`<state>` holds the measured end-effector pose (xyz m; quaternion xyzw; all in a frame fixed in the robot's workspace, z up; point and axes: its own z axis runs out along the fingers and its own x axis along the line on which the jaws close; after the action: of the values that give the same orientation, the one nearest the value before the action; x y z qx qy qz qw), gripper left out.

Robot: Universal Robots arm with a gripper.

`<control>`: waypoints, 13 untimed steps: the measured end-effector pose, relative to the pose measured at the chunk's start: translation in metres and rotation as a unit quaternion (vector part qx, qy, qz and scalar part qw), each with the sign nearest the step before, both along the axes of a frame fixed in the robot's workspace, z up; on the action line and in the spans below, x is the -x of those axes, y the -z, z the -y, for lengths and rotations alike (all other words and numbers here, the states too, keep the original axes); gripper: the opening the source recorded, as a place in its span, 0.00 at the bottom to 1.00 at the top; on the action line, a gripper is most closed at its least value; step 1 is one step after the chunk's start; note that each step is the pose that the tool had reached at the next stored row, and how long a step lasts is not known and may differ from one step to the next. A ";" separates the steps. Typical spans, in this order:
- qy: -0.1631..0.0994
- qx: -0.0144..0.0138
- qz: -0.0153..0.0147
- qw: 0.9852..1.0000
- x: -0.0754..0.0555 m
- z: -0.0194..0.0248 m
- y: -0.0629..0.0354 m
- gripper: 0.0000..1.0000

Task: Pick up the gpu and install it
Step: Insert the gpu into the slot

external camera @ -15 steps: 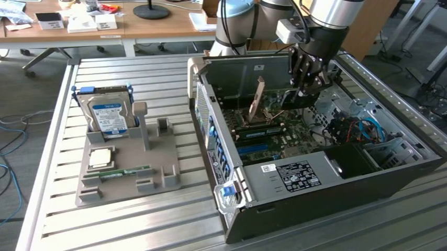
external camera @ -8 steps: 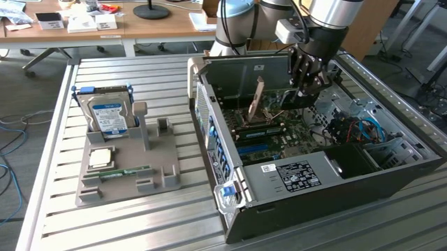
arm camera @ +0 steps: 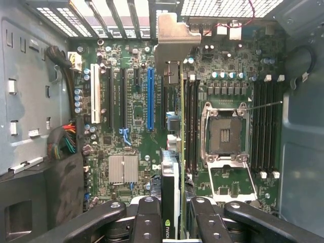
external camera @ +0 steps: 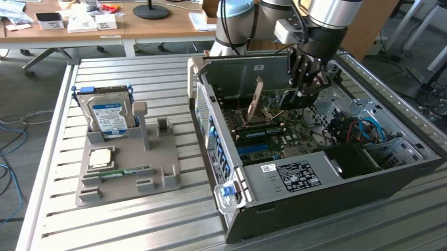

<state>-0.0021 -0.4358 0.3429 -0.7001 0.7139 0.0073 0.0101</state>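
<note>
Exterior view: gripper (external camera: 306, 98) hangs at 12 o'clock of the open case (external camera: 314, 219) | wrist view: jaws half-closed, clamping gpu (arm camera: 170, 177) edge-on | gpu long axis parallel to blue slot (arm camera: 150, 96), slot just beside it, gpu likely unseated

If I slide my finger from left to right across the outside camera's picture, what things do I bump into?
hard drive → gpu, its metal end first → gripper clamped on the gpu → blue cables
</note>
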 end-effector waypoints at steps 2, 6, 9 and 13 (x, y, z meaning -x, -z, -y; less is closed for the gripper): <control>0.000 0.000 0.000 1.000 0.000 0.0000 0.0000 0.27; 0.000 0.000 0.000 1.000 0.001 0.0000 0.0013 0.27; 0.000 0.000 0.000 1.000 0.001 0.0000 0.0020 0.27; 0.000 0.000 0.000 1.000 0.001 0.0000 0.0027 0.27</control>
<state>-0.0033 -0.4358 0.3402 -0.7002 0.7139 0.0074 0.0102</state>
